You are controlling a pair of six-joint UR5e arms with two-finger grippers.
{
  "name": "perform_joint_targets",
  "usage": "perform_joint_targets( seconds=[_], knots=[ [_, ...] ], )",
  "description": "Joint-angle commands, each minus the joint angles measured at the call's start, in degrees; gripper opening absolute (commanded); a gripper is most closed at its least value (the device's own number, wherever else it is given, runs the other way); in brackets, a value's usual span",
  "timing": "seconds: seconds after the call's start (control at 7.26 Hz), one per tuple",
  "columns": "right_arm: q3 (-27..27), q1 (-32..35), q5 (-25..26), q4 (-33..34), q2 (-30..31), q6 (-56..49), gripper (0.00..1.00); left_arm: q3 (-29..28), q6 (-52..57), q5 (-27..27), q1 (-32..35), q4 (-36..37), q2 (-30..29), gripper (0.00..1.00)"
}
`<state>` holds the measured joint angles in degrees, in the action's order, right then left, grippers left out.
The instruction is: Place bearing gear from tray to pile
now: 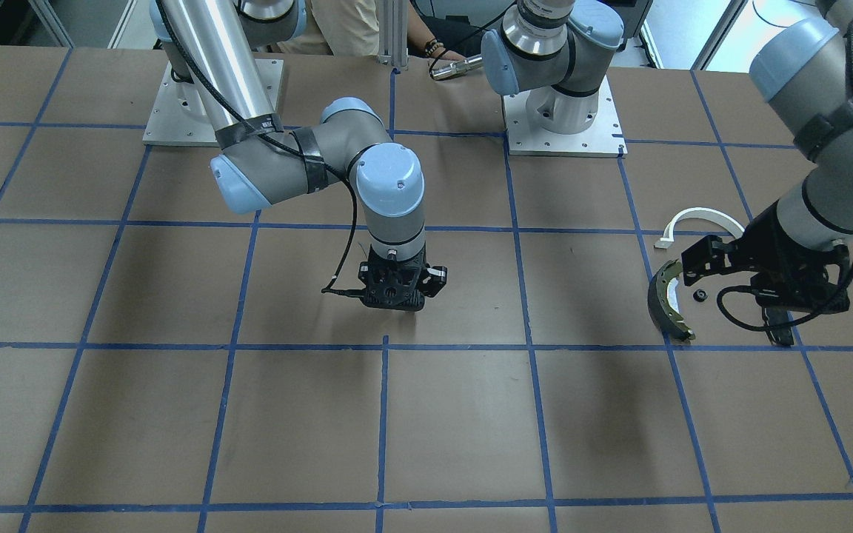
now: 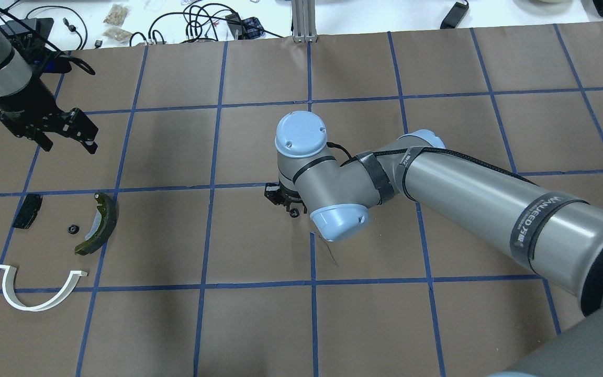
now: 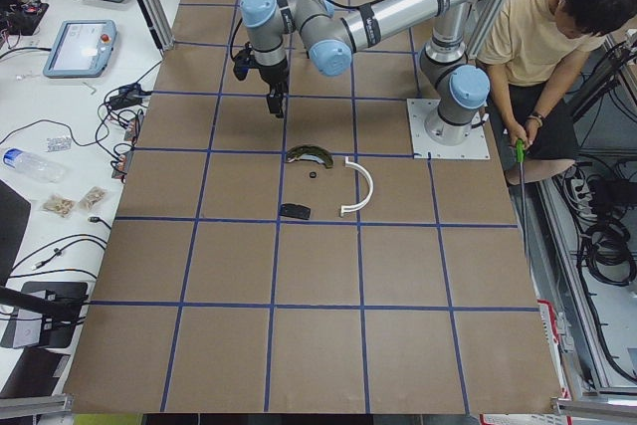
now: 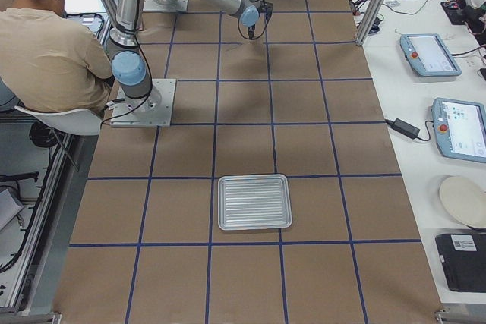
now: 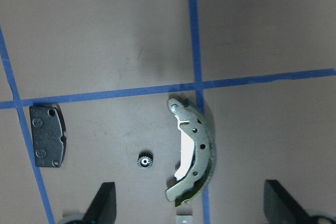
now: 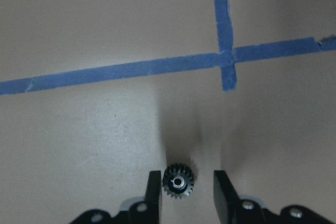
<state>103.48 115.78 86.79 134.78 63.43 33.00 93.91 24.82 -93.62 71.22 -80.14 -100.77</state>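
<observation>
A small black toothed metal gear [image 6: 177, 182] is framed, unclamped, by the spread-apart right hand [image 6: 187, 174]; the left hand [image 2: 68, 139] is likewise spread.

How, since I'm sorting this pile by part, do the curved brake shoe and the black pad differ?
The brake shoe is a curved grey-olive arc with a white inner piece; the black pad is a flat, nearly straight oblong. The brake shoe is clearly the longer of the two. Both lie flat on the table, apart from each other, with a small black gear between them, and both have small holes.
</observation>
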Motion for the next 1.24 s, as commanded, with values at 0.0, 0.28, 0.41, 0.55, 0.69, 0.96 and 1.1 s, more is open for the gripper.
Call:
perform_joint_targets(
  seconds=[0.0, 0.28, 0.41, 0.55, 0.69, 0.96, 1.1],
  knots=[
    [-3.44, -5.96, 1.10, -4.22, 3.43, -8.06, 1.00, 0.13, -4.24, 0.19, 5.40, 0.68, -0.92, 1.00],
    [-11.16, -17.82, 1.01, -17.99, 7.05, -20.47, 1.00, 0.66, -10.37, 4.47, 12.42, 1.47, -1.45, 1.00],
    [-16.77, -21.18, 1.18, -25.80, 9.41, -25.05, 1.00, 0.84, -14.15, 4.58, 16.46, 2.35, -2.06, 1.00],
    [-22.57, -23.47, 1.27, -35.71, 11.08, -27.27, 1.00, 1.53, -16.36, 4.67, 20.68, 4.01, -3.02, 1.00],
    [-24.89, -24.37, 1.45, -44.08, 13.62, -27.55, 1.00, 3.11, -21.43, 4.76, 24.81, 7.25, -4.16, 1.00],
    [-22.38, -24.37, 3.19, -46.10, 19.16, -27.81, 1.00, 7.32, -27.43, 6.59, 31.06, 15.67, -7.06, 1.00],
    [-18.53, -24.37, 3.30, -45.05, 21.28, -29.73, 1.00, 9.34, -31.72, 8.34, 33.18, 19.29, -8.73, 1.00]
  ],
)
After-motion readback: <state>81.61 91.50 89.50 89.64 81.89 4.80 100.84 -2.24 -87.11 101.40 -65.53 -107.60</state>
